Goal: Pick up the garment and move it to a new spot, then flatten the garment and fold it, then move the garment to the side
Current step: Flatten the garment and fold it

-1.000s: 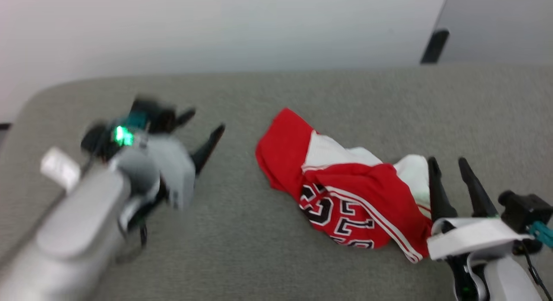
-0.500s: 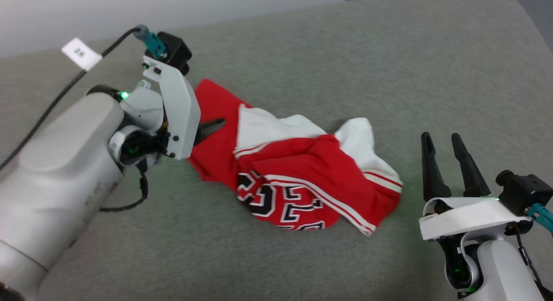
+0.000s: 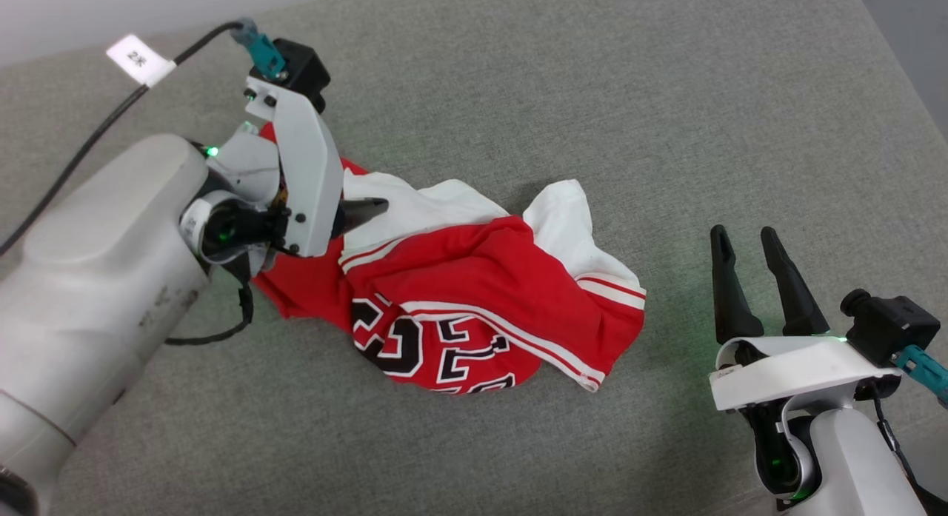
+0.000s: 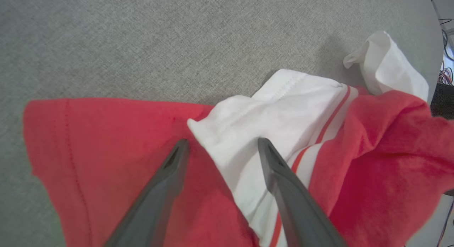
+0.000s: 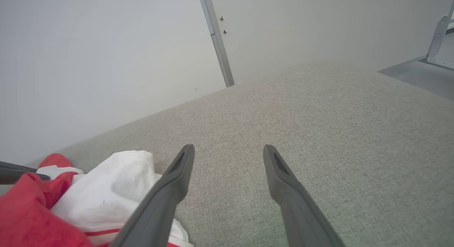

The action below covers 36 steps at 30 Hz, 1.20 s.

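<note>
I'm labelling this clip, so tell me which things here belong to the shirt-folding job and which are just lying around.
Job:
- garment, crumpled
- left gripper, open at the garment
- right gripper, open, beside the garment

Just there:
- grey padded surface
- tagged cable
- metal post by the wall

The garment (image 3: 474, 301) lies bunched on the surface (image 3: 592, 94). Left gripper (image 4: 222, 142) is over its left end. Right gripper (image 3: 743, 233) stands apart, off to its right

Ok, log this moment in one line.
garment: crumpled on grey surface | left jaws: open over garment | right jaws: open, clear of it
</note>
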{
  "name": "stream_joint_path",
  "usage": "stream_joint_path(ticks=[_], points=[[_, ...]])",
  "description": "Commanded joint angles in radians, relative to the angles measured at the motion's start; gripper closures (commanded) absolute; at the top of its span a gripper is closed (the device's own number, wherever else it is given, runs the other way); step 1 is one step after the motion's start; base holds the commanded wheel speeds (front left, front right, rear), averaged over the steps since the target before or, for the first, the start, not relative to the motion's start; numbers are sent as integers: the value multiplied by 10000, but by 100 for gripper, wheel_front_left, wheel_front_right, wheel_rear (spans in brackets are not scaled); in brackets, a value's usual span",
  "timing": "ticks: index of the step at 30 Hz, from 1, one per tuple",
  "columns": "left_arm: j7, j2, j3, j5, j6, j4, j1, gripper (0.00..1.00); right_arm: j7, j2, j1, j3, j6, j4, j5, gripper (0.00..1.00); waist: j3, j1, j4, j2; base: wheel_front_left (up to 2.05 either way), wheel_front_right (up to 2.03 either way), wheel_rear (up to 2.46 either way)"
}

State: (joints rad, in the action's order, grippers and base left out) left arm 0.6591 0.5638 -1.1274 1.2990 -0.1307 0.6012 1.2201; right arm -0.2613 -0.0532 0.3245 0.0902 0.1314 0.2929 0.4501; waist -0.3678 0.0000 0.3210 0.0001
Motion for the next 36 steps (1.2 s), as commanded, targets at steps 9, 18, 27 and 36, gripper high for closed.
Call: stream_joint_path(ticks=[9,18,27,36], points=[[-841,-159,-198,645,4,-265,101,100,-51,27,44,-51,-14,67,-16,0,123,0,-171,-1,0,0,0],[-2946,-170,103,1023,4,-1140,290,100,-51,24,-349,-470,-14,203,-409,0,942,0,-1347,-1,0,0,0],[-4153,953,558,1444,3,-1238,-320,100,-50,21,-452,-480,-14,362,-763,0,1680,0,-2347,-1,0,0,0],[-5360,2165,754,2159,5,-714,-2636,100,-51,-33,-728,-686,-14,362,-914,0,1939,0,-2833,-1,0,0,0]])
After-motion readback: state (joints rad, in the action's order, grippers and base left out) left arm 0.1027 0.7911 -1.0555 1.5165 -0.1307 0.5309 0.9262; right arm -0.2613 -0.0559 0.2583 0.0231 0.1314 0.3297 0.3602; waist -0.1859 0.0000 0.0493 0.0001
